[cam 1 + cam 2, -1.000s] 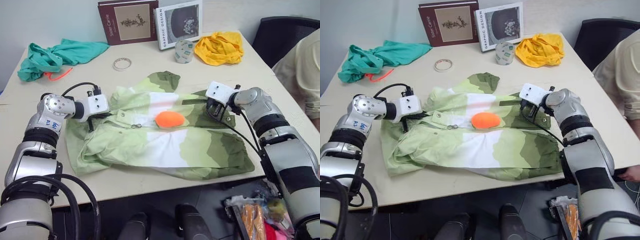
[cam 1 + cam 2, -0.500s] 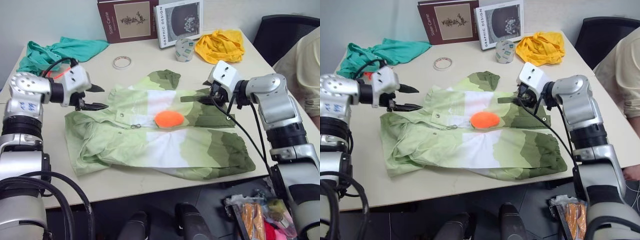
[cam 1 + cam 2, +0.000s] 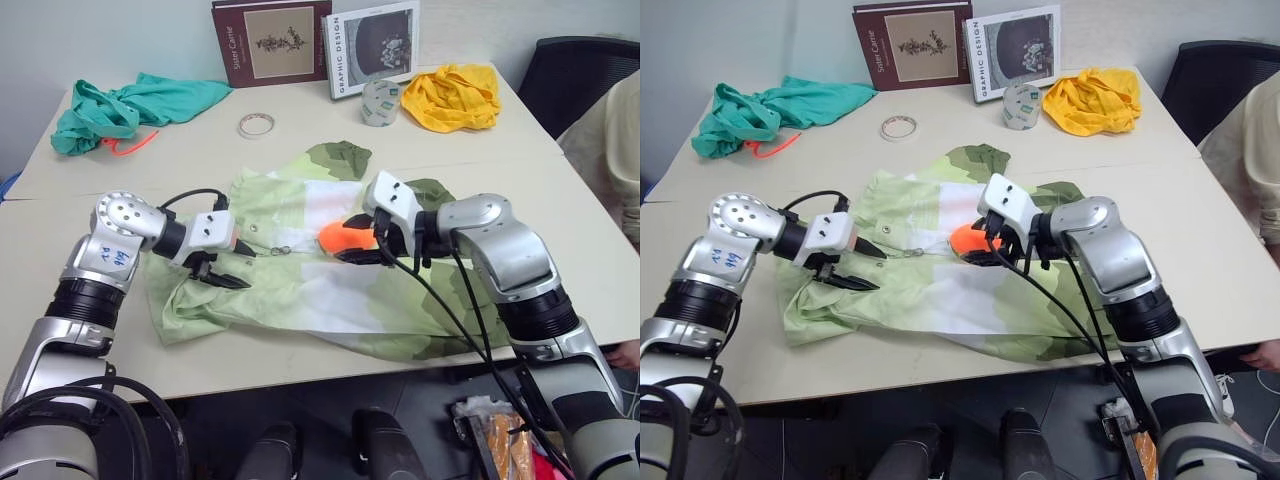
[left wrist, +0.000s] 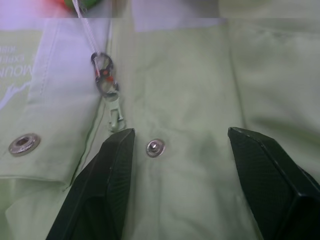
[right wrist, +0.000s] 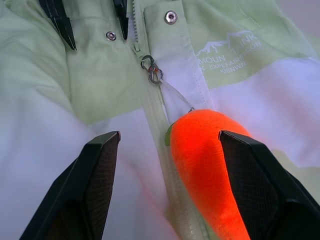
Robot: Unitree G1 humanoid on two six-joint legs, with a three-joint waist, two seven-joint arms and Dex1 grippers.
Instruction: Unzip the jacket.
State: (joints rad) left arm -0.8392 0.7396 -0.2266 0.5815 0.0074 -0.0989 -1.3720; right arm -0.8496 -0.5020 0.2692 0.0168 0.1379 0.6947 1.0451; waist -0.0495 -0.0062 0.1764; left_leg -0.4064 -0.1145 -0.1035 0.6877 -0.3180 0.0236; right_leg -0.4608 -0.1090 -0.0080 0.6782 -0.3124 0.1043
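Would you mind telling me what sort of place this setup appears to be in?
Probably an office or lab: a pale table, a black office chair beside it, and two books propped against the plain wall.

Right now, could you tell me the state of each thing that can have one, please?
jacket: spread flat on the table, zipper closed below the pull
zipper pull: near the collar, not gripped
orange piece: lying on the jacket, tied to the pull
left gripper: open, above the jacket
right gripper: open, at the orange piece
tape roll: lying flat
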